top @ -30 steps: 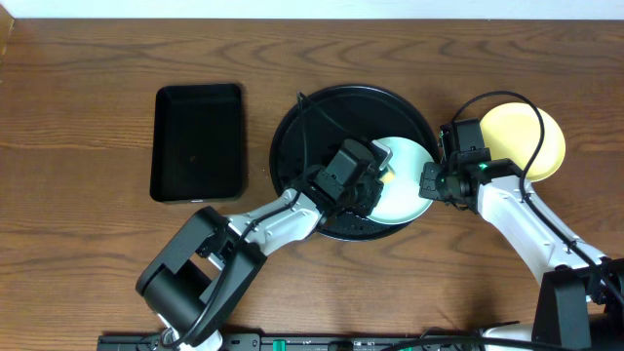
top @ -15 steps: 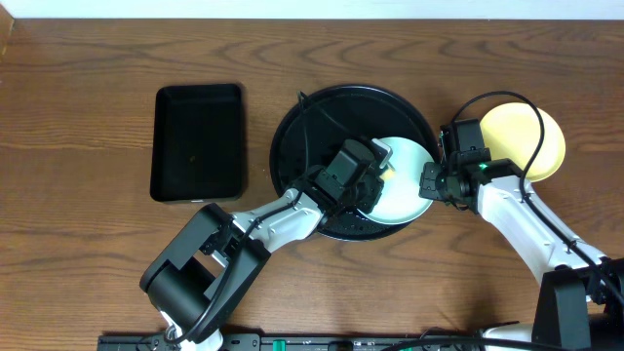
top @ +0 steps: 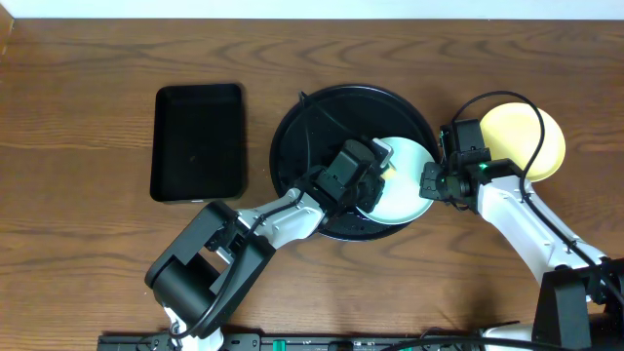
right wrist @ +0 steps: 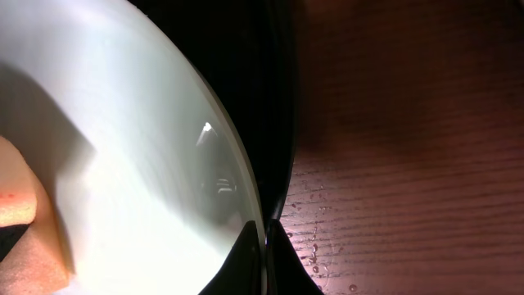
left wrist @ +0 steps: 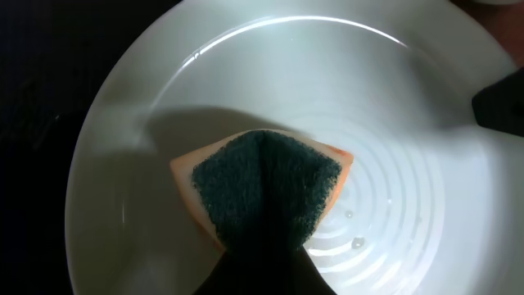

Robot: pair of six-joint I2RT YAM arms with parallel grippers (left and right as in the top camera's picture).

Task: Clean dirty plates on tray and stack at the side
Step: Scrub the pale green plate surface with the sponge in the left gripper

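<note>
Wood-grain desk, pale wall along its far edge. On the round black tray at desk centre, the left gripper clamps a sponge against the mint plate. The right gripper pinches that plate's rim. A yellow plate sits near the right edge.

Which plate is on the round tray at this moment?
The pale mint plate, with the sponge pressed on it. The yellow plate lies off the tray, on the table to the right.
</note>
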